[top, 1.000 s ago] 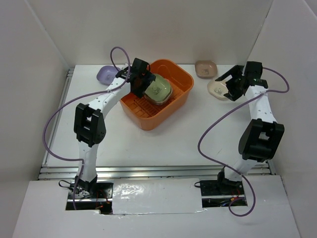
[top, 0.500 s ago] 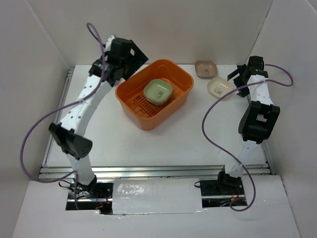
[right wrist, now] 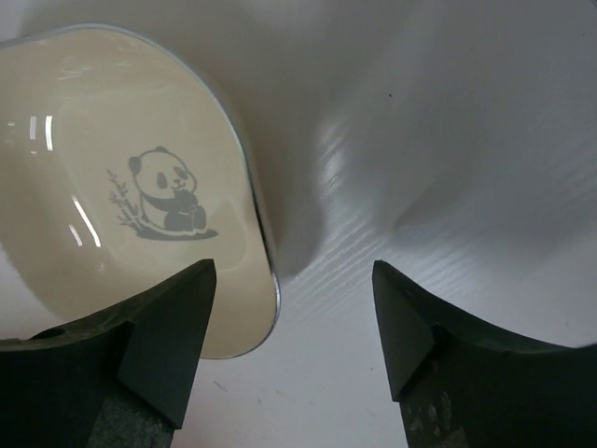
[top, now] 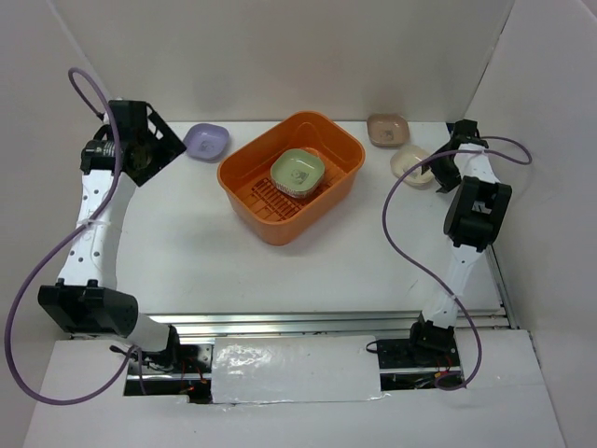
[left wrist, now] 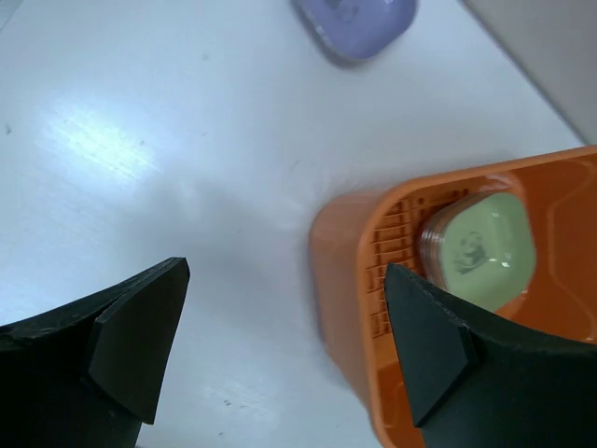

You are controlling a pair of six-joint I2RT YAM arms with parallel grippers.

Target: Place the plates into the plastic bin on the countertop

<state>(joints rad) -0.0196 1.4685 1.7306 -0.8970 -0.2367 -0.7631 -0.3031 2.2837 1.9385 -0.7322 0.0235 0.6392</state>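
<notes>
The orange plastic bin [top: 244, 182] sits mid-countertop with a stack of plates inside, a green plate [top: 298, 173] on top. A purple plate [top: 206, 140] lies to the bin's left, and a brown plate [top: 387, 129] and a cream plate [top: 409, 164] to its right. My left gripper [top: 159, 149] hovers open and empty, left of the purple plate. Its wrist view shows the purple plate [left wrist: 359, 23], the bin [left wrist: 345, 280] and the green plate [left wrist: 480, 247]. My right gripper [right wrist: 291, 271] is open astride the edge of the cream panda plate [right wrist: 131, 187], one finger [right wrist: 168, 327] over its inside.
White walls close in the countertop [top: 215, 252] on three sides. A metal rail [top: 298, 322] runs along the front edge. Purple cables loop beside both arms.
My left arm has swung up and left, away from the bin, leaving the green plate inside. My right gripper has dropped over the cream plate's rim and its jaws have narrowed a little.
</notes>
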